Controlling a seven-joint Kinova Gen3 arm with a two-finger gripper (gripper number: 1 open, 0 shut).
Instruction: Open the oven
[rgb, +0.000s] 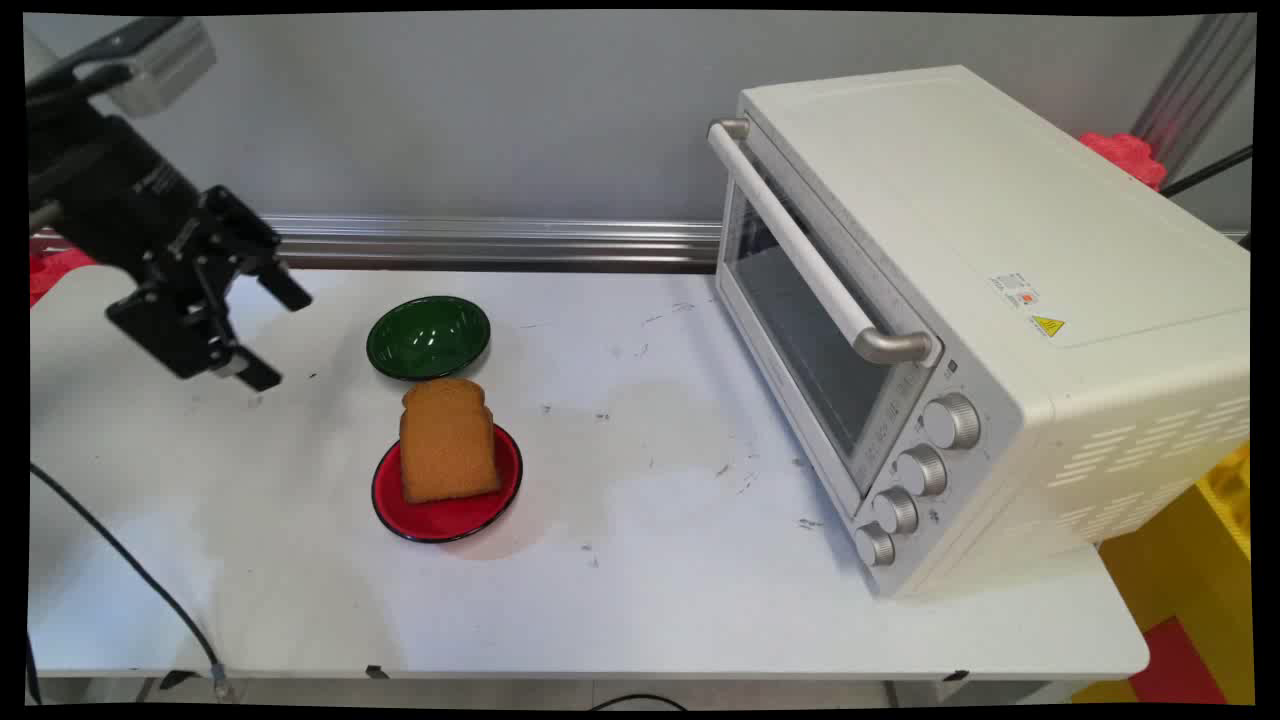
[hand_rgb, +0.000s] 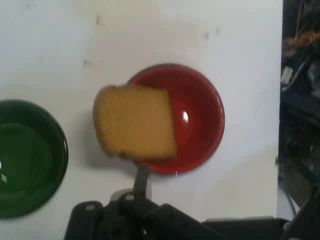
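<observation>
- Your gripper (rgb: 262, 330) hangs above the left part of the surface (rgb: 650, 560), tilted toward the dishes, with its two fingers spread apart and nothing between them.
- The nearest things to it are the green bowl (rgb: 428, 337) and, just in front of that bowl, the red plate (rgb: 447, 485); the gripper touches neither.
- A slice of toast (rgb: 447, 440) leans on the red plate, its top edge hanging over the plate's rim on the side toward the green bowl. In the hand view the toast (hand_rgb: 135, 127) covers the left part of the plate (hand_rgb: 200, 115), and one fingertip (hand_rgb: 141, 179) shows just below the plate's rim.
- The green bowl (hand_rgb: 25, 157) looks empty.
- A white toaster oven (rgb: 980, 320) stands at the right, well apart from the dishes, with its glass door shut and its handle (rgb: 810, 250) across the top of the door.
- Nothing is held or lifted at this moment; you see the toast resting on its plate.
</observation>
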